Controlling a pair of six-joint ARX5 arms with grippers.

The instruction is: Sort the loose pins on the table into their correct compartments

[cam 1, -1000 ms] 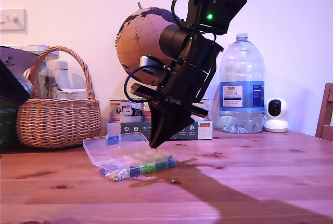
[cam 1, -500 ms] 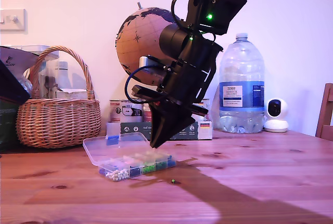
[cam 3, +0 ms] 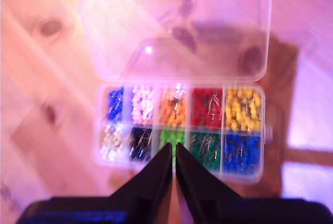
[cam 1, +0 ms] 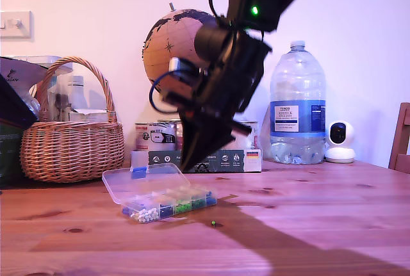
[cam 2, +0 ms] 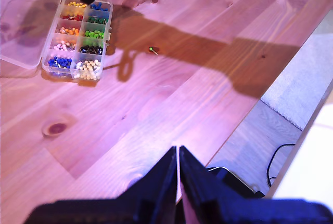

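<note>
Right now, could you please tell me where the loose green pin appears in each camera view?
Exterior view: the green pin lies on the table, toward the exterior view's right of the organiser box.
First wrist view: pin beside the box.
Second wrist view: not visible.
Shared landmark: the box.

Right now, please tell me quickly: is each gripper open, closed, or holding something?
My first gripper: closed, nothing visible between its black fingertips.
My second gripper: closed above the clear plastic organiser box; whether it holds a pin cannot be told.
</note>
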